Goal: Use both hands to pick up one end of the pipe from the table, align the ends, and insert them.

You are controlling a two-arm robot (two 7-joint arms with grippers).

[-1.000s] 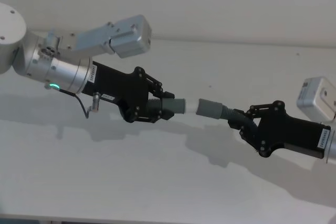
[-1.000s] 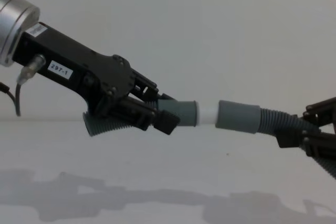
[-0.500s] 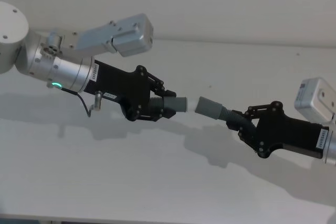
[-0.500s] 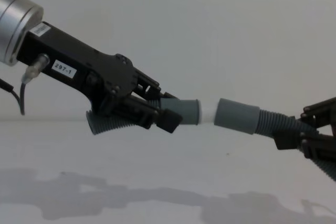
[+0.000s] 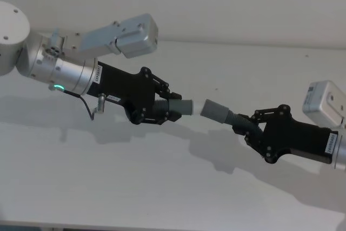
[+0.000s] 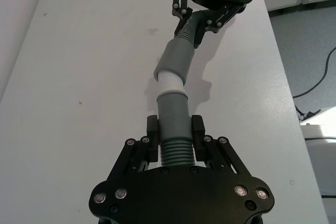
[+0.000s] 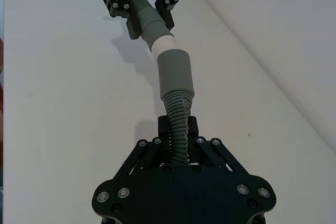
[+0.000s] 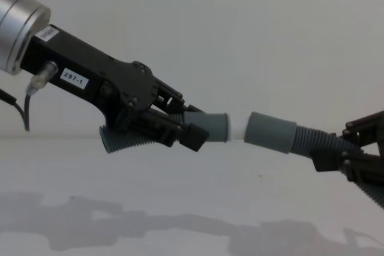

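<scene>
Pipe (image 8: 312, 142) hangs in the air above the table (image 5: 162, 187), an end in each of my grippers. My left gripper (image 5: 162, 113) is clamped on the cuff (image 8: 211, 128) with the white tip (image 8: 237, 130); my right gripper (image 5: 250, 128) is clamped on the corrugated part behind the socket (image 8: 271, 132). From the side, tip and socket mouth sit nearly nose to nose along one line. From above, the socket angles slightly off the cuff's axis, so I judge a small swing, then a straight push.
</scene>
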